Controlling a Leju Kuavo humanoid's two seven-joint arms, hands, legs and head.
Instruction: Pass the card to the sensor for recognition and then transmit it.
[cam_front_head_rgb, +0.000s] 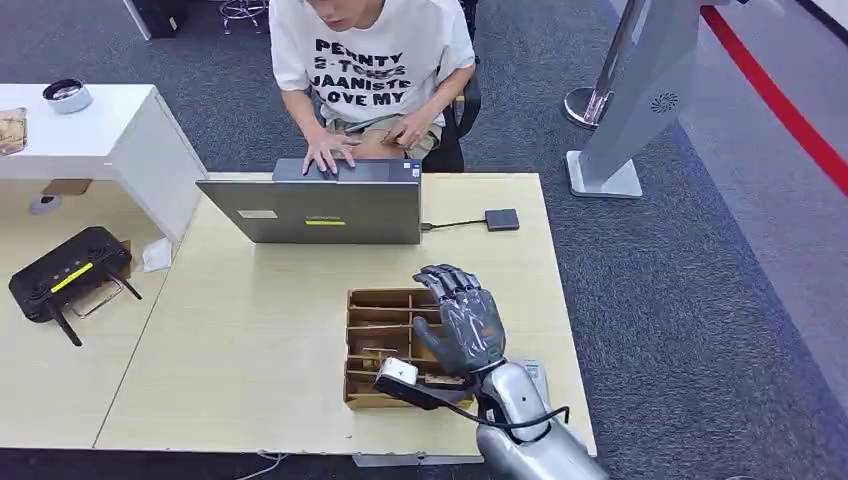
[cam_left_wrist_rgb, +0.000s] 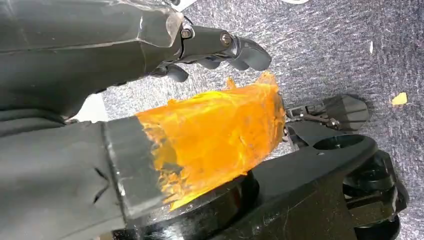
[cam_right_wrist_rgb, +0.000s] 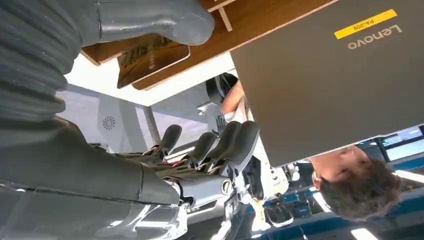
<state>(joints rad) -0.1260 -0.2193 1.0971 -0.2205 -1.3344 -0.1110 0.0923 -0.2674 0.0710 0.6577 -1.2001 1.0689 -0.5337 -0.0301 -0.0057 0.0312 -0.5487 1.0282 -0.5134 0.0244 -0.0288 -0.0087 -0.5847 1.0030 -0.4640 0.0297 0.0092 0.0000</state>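
The right robot hand (cam_front_head_rgb: 462, 318) hovers above a wooden compartmented tray (cam_front_head_rgb: 375, 345) on the pale bench (cam_front_head_rgb: 250, 360), fingers partly bent, holding nothing; the right wrist view shows the same fingers (cam_right_wrist_rgb: 235, 142) bent at the joints, with a dark brown card (cam_right_wrist_rgb: 150, 57) standing in a tray compartment just beyond the thumb. The card appears untouched; the pick-up has not yet begun. A person (cam_front_head_rgb: 370, 60) sits at the far side of the bench typing on a grey laptop (cam_front_head_rgb: 315, 205), and a small dark pad on a cable (cam_front_head_rgb: 502, 219), which may be the sensor, lies just beside the laptop; a black router (cam_front_head_rgb: 68, 275) rests on the neighbouring surface to the left. The left robot hand (cam_left_wrist_rgb: 220, 47) hangs over grey carpet, its fingers open, nothing visibly between them; an orange film covers part of that wrist. Risks from here, as a judgement: the thin card stands on edge between low dividers, so fingers could strike a wall or shift the tray rather than lift the card; a loose pinch could drop it on the way to the pad; the laptop and the person's hands stand close to that path.
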